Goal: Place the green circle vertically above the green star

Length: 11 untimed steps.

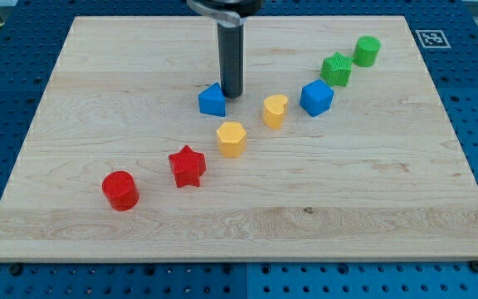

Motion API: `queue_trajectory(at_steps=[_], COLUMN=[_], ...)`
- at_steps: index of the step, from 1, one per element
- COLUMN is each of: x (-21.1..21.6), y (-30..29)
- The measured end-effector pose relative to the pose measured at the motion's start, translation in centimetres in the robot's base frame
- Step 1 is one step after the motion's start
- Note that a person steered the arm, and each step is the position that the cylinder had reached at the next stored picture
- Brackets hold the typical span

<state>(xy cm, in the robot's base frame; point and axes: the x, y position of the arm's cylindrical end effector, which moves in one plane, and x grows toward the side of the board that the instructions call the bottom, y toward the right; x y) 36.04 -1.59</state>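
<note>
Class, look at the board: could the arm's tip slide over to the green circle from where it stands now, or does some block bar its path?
Probably yes. My tip stands beside the blue triangle block, and the green circle is toward the view's upper right. The wood along the upper route looks open; the green star lies just below-left of that circle.

Dark straight rod (pixel 231 62) — rounded collar

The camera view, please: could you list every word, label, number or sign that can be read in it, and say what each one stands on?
No readable words, numbers or brand names appear anywhere.
One sign only: a black-and-white square marker pattern, on the blue table surface just outside the wooden board's top right corner in the view; it is a pattern, not text.
The coloured blocks and my tip bear no markings.
</note>
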Motion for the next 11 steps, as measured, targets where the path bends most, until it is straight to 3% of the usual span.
queue_trajectory(at_steps=[2, 3, 5, 6, 7, 9, 11], x=[-10.9, -14.2, -13.1, -8.3, -6.7, -6.7, -6.7], y=[2.5, 10.6, 28.4, 26.7, 26.1, 24.5, 19.0])
